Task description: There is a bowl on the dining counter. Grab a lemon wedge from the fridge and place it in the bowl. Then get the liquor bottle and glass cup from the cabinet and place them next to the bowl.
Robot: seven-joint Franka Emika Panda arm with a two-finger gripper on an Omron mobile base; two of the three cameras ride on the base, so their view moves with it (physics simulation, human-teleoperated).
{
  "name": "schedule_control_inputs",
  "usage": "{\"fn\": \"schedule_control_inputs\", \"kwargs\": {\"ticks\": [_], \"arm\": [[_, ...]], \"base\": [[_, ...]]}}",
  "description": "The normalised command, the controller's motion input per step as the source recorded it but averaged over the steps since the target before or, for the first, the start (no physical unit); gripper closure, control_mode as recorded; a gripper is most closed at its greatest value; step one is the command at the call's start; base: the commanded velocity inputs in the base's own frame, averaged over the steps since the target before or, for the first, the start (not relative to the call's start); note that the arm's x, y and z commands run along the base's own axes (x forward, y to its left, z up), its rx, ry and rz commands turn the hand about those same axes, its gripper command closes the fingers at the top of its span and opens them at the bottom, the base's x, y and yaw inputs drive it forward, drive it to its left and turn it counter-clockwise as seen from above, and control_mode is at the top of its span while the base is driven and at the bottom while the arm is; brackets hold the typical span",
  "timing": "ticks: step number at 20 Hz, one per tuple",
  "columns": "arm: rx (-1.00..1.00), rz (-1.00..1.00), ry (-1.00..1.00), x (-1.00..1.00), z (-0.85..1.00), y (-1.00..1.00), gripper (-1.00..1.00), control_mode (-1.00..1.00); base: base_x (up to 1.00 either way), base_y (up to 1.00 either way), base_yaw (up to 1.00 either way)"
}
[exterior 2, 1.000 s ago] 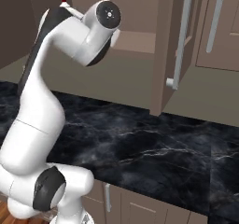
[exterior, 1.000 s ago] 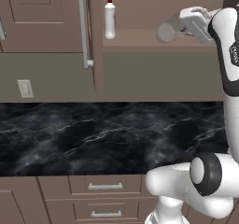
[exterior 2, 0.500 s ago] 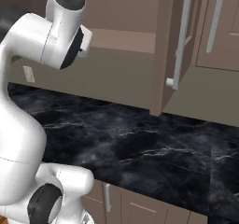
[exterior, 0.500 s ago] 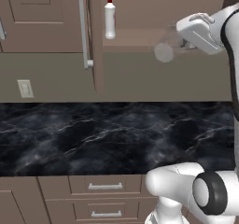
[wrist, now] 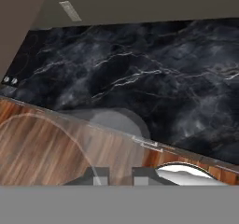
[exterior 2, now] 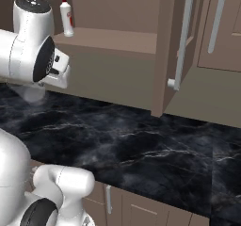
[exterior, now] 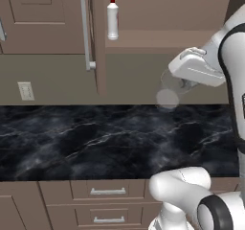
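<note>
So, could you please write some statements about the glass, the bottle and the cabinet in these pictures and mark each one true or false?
1. The short clear glass tumbler is held in the two-finger gripper, above the black marble counter. True.
2. The slim white bottle with the red cap lies on the counter. False: it stands upright on the shelf of the brown wooden cabinet.
3. The cabinet door is open. True.
4. The tumbler stands on the shelf beside the bottle. False: it is off the shelf, lower down, in the gripper.
</note>
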Motion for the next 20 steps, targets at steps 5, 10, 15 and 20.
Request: {"fn": "schedule_control_inputs", "kwargs": {"ticks": [5,10,15,20], "arm": [[-0.03,0.0,0.15,-0.08,-0.39,0.1,1.0,-1.0],[0.0,0.0,0.17,0.0,-0.17,0.0,1.0,-1.0],[0.0,0.0,0.05,-0.13,-0.08,0.0,1.0,1.0],[0.0,0.0,0.0,0.0,0.0,0.0,1.0,1.0]], "base": [[0.0,0.0,0.0],[0.0,0.0,0.0],[-0.39,0.05,0.0],[-1.0,0.58,0.01]]}}
